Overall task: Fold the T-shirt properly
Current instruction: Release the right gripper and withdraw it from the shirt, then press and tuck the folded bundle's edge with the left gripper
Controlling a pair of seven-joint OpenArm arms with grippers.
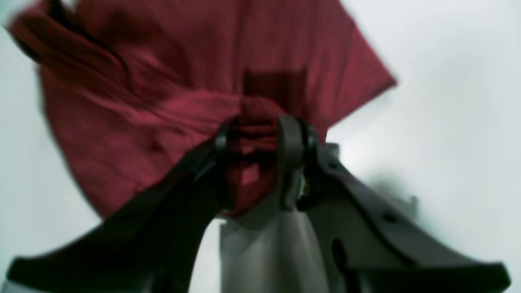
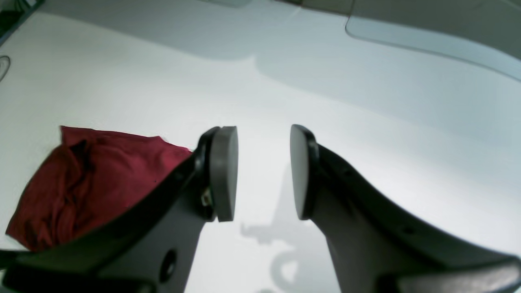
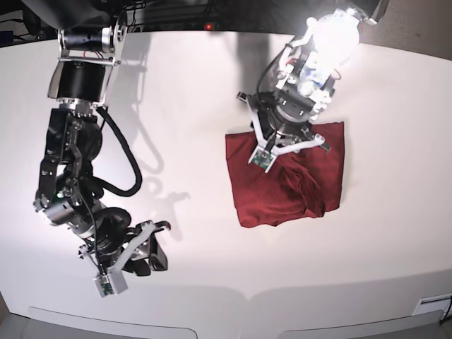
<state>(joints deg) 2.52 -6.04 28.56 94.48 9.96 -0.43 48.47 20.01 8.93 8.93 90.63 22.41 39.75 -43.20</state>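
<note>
The T-shirt (image 3: pixel 300 185) is a dark red cloth lying folded into a rough rectangle on the white table (image 3: pixel 183 106), right of centre. My left gripper (image 3: pixel 288 138) points down over the shirt's far edge. Up close, the left gripper (image 1: pixel 254 140) is part open over a bunched fold of the T-shirt (image 1: pixel 163 101), with creased fabric spreading away behind the fingers. My right gripper (image 3: pixel 159 246) hovers over bare table at the front left, well apart from the shirt. In its own view the right gripper (image 2: pixel 263 171) is open with nothing between the pads, and the T-shirt (image 2: pixel 89 183) lies off to the left.
The table's curved front edge (image 3: pixel 247 300) runs along the bottom of the base view. Dark equipment and cables (image 3: pixel 176 10) line the far side. A bright lamp glare (image 3: pixel 332 32) covers part of the left arm.
</note>
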